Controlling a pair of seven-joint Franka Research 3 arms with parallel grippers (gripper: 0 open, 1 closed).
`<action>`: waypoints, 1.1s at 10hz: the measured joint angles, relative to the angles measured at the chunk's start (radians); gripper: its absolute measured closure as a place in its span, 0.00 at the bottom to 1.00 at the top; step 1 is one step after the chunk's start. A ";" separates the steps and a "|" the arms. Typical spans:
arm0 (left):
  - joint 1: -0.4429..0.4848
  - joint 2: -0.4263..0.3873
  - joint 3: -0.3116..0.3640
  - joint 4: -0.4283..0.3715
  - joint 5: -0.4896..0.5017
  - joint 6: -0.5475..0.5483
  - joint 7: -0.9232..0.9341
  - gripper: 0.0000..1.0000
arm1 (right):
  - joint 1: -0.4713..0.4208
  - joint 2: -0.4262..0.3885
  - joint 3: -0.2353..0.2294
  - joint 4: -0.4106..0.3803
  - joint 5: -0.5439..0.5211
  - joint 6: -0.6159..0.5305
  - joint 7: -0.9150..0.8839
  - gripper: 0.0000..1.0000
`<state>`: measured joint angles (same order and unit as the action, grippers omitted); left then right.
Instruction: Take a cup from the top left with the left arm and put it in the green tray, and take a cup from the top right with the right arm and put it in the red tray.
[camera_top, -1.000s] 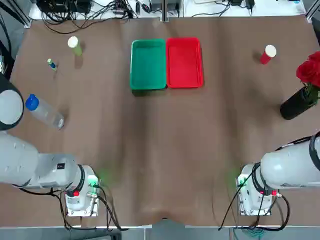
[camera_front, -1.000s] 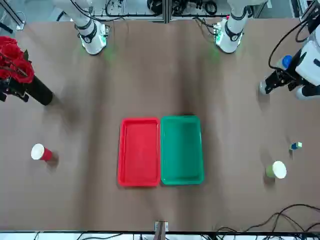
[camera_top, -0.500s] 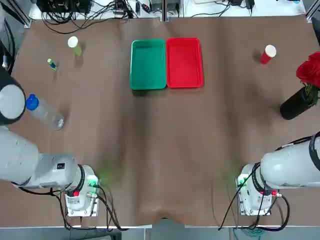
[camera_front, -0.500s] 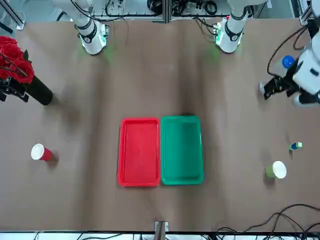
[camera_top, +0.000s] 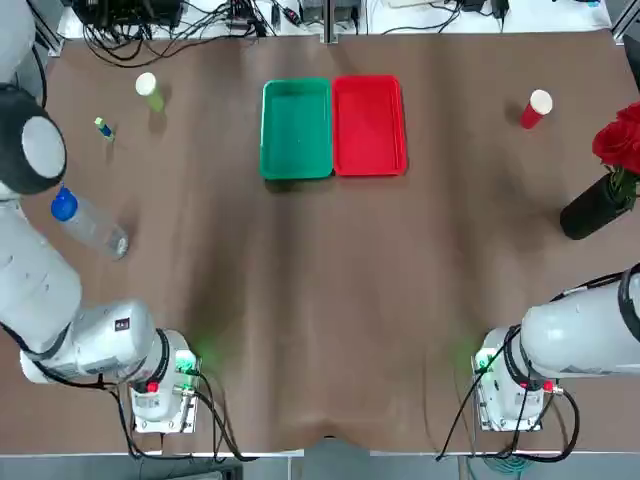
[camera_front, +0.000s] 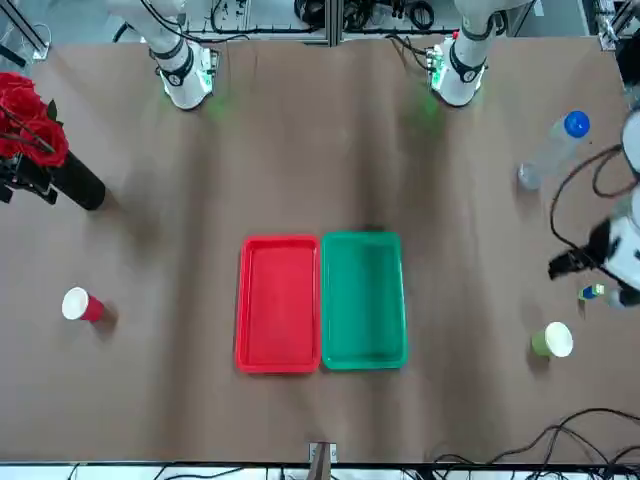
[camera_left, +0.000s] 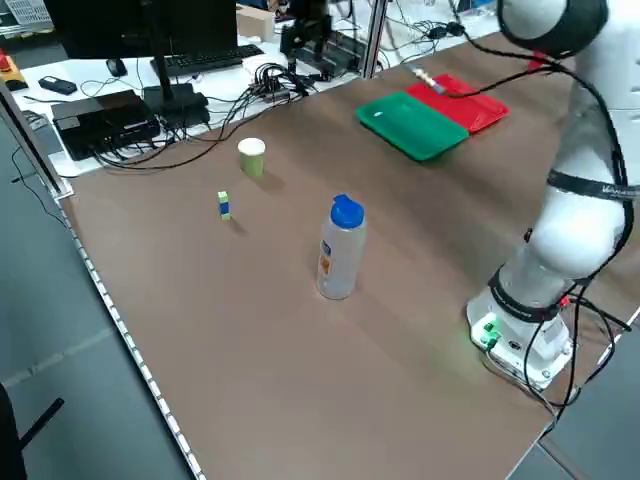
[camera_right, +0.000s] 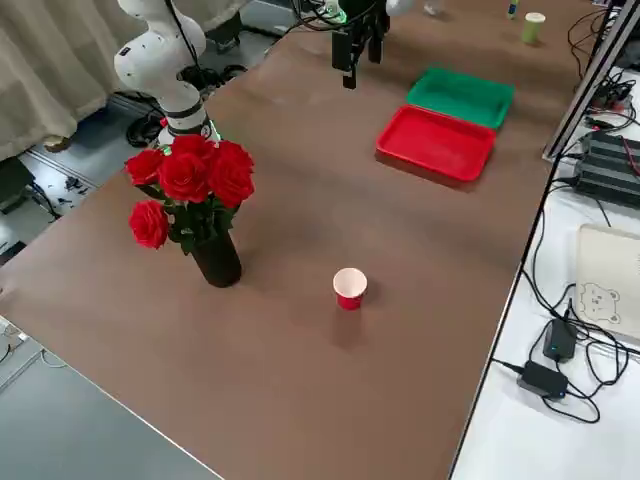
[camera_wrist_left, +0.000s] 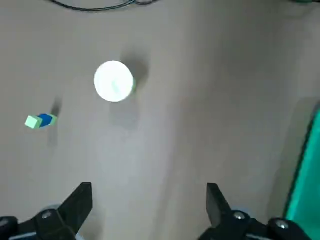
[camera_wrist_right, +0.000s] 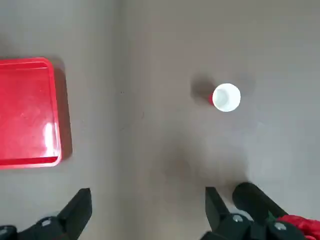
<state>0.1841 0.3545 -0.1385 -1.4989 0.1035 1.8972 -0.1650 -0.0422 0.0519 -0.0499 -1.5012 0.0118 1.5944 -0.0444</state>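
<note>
- My left gripper (camera_wrist_left: 145, 200) hangs above the counter (camera_top: 320, 290) on the left side, jaws spread wide with nothing between them.
- From its wrist camera the yellow-green cup (camera_wrist_left: 114, 81) stands upright ahead of the jaws and a little off their centre line, toward the same side as the small green-and-blue block (camera_wrist_left: 40, 121). I judge the coming move to be a reach forward with a slight sideways correction, then a descent.
- The cup is round, so it has no long axis to line up with; any jaw angle should do.
- The block sits near the cup but apart from it; the plastic bottle (camera_top: 90, 224) lies nearer the arm bases, behind the reach.
- My right gripper (camera_wrist_right: 145, 205) is parked, jaws also spread and empty. Its wrist camera shows the red cup (camera_wrist_right: 226, 97) upright well ahead of it.
- Farther out in the overhead view, the green tray (camera_top: 296, 128) and the red tray (camera_top: 368, 125) lie side by side, edges touching, both bare.
- The yellow-green cup is at the far left, well apart from the green tray; the red cup is at the far right, beyond the vase of roses (camera_top: 605, 195).
</note>
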 joint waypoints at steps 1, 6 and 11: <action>0.006 0.053 0.001 0.007 0.046 0.056 0.000 0.00 | -0.013 0.006 -0.003 -0.010 -0.003 0.005 0.001 0.00; 0.036 0.318 0.033 0.021 0.116 0.400 0.001 0.07 | -0.109 0.207 -0.009 -0.031 -0.018 0.136 0.000 0.00; 0.036 0.382 0.036 0.031 0.142 0.471 0.011 0.21 | -0.138 0.452 -0.009 -0.031 -0.017 0.323 -0.015 0.00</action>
<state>0.2197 0.7366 -0.1028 -1.4674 0.2451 2.3686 -0.1539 -0.1804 0.5036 -0.0587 -1.5319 -0.0053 1.9174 -0.0591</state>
